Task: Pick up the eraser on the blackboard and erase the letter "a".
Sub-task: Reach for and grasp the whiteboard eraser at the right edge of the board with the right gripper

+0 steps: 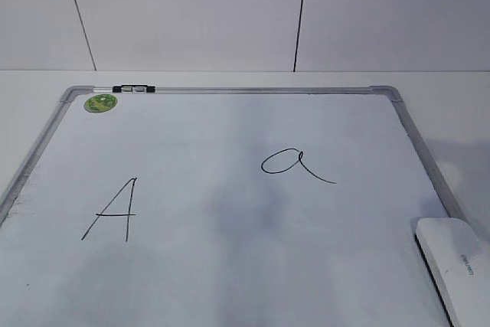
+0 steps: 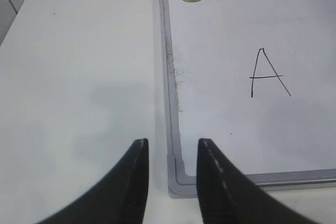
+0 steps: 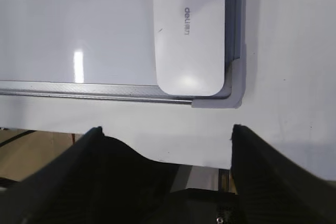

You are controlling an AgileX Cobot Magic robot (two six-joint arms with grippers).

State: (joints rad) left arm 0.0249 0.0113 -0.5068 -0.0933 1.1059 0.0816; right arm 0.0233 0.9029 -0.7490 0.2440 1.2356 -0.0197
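Note:
The blackboard [image 1: 230, 212] is a white board with a silver frame lying flat on the table. The cursive letter "a" [image 1: 295, 164] is written right of its middle. The white eraser [image 1: 457, 259] lies flat in the board's near right corner; it also shows in the right wrist view [image 3: 189, 30]. My right gripper [image 3: 167, 132] is open and empty, hovering above the table's front edge just short of the eraser. My left gripper [image 2: 172, 145] is open and empty above the board's near left corner [image 2: 178, 182]. Neither gripper shows in the exterior view.
An angular capital "A" [image 1: 113, 210] is written on the board's left half, also in the left wrist view [image 2: 268, 73]. A green round sticker [image 1: 101, 102] and a black clip [image 1: 132, 89] sit at the far left corner. The white table [image 2: 79, 77] extends left of the board.

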